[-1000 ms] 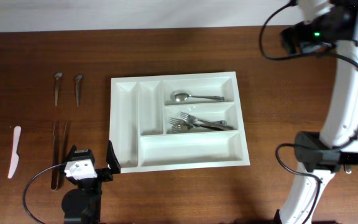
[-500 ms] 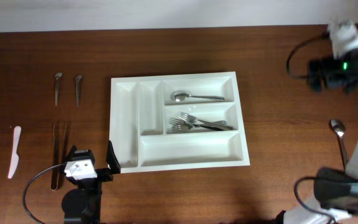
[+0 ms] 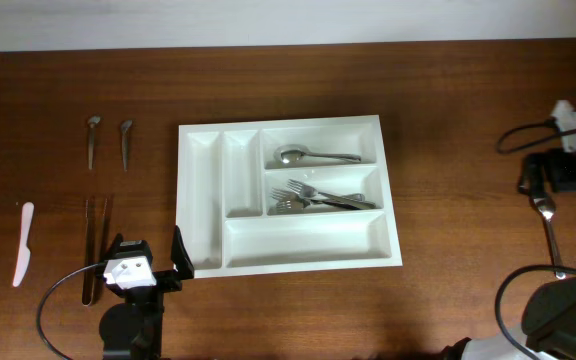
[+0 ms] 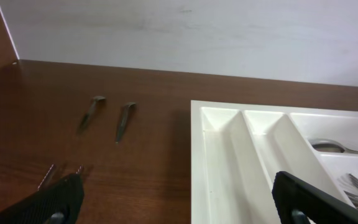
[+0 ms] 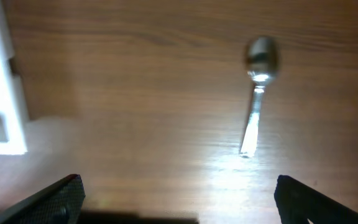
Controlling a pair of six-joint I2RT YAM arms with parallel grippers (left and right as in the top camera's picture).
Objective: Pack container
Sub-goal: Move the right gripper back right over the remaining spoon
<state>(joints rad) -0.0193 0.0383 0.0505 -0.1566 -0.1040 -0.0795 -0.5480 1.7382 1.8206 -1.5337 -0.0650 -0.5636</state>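
Since a second ago the right hand has swung off the far right corner and now hangs over the right edge of the table, where a loose spoon has come into sight. Its fingers are spread wide. The loose spoon lies flat on the wood ahead of them, bowl toward the far edge, touched by neither.

Left hand: unmoved close to the near edge, fingers likewise spread wide, just beside the container's near left corner.

Container: white tray at the middle of the table, position unchanged. One spoon lies in the far crosswise compartment. A cluster of forks lies in the middle one (they overlap, so the count is unclear).

Toward the left edge: a short utensil and a second short utensil lie side by side. Nearer lie long thin metal pieces. A white plastic knife lies closest to the left edge, well apart from the container.
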